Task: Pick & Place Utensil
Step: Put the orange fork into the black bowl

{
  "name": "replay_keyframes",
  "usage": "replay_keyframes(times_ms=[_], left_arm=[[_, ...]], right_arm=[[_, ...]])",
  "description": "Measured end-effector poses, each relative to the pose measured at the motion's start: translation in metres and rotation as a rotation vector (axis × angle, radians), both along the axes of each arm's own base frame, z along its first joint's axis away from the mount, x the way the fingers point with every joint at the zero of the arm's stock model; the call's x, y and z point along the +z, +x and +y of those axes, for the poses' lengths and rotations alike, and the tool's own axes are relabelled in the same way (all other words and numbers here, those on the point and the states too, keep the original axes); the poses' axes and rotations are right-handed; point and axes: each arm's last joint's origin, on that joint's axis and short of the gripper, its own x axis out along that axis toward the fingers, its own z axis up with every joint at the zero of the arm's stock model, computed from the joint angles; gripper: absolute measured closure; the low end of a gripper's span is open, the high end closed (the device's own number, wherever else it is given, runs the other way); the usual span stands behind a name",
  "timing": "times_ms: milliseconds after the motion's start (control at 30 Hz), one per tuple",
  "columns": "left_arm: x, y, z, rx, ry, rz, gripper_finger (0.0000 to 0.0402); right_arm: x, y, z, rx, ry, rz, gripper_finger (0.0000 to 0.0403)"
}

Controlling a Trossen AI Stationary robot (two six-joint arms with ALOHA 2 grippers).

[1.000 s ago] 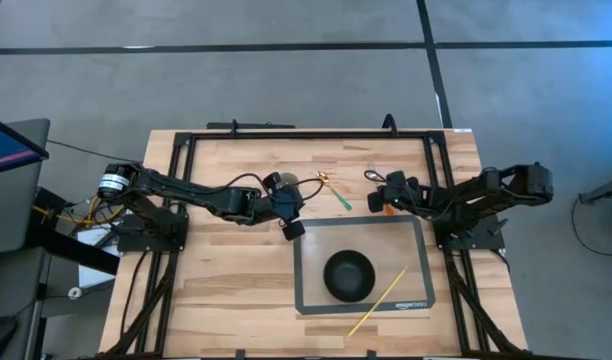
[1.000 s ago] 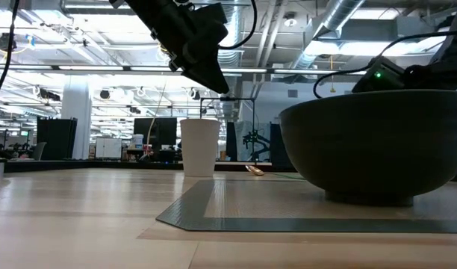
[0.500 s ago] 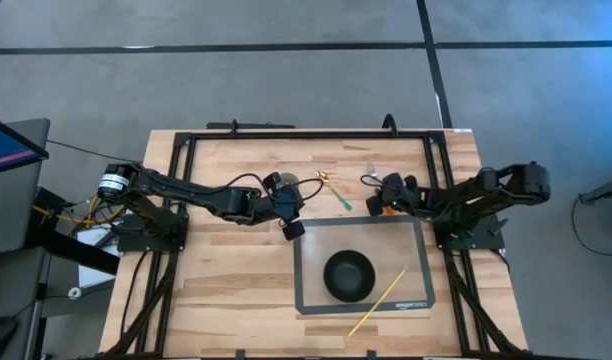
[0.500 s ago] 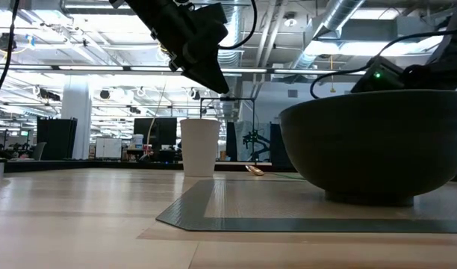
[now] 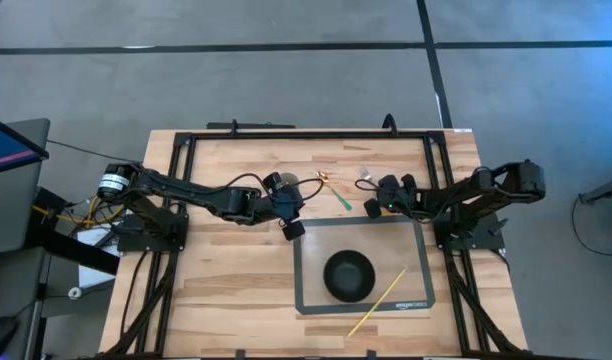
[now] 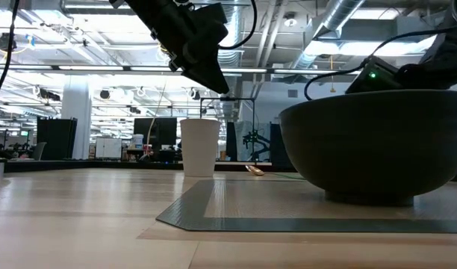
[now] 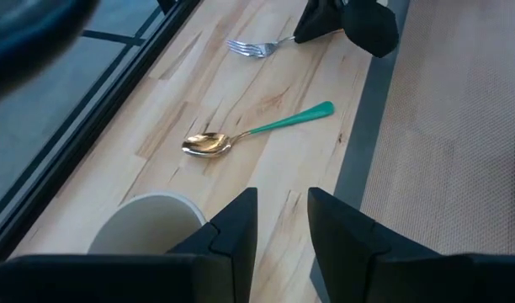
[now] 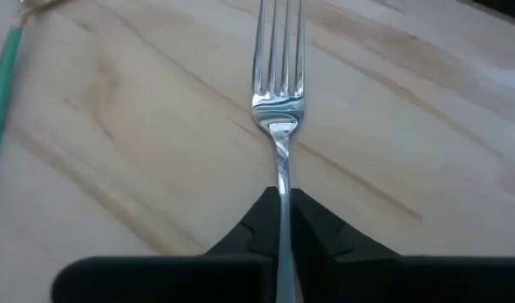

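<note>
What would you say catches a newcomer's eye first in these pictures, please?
Probably the silver fork, its handle pinched between the right gripper fingers over the bare wood near the table's far edge. Next, the gold spoon with a green handle lying beside it on the wood, and the dark bowl sitting on the grey mat.

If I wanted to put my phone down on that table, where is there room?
Bare wood lies along the table's left half, between the left gripper and the near edge. The mat carries the bowl and a yellow stick. Behind it crowd cup, spoon, fork and right gripper.
</note>
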Motion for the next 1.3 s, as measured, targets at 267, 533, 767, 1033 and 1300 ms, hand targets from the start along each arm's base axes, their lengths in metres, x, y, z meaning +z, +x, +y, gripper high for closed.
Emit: replay_keyframes(times_ms=[267,533,767,1033,1300], left_arm=[[-0.014,-0.006,0.001,0.000,0.003,0.032,0.0294],[-0.024,-0.010,0.001,0.018,-0.019,0.033,0.0294],[-0.021,-0.008,-0.006,-0.010,-0.032,-0.005,0.0294],[-0.016,-0.001,-0.011,-0.101,-0.116,-0.082,0.0294],[-0.013,0.001,-0.011,-0.106,-0.123,-0.128,0.0294]], right_arm=[[0.060,0.030,0.022,0.160,0.045,0.104,0.0398],[0.150,0.045,0.075,0.440,0.196,-0.049,0.0400],[0.158,0.049,0.129,0.608,0.523,-0.071,0.0401],[0.126,0.051,0.167,0.622,0.617,0.072,0.0401],[0.107,0.068,0.168,0.562,0.666,0.140,0.0401]])
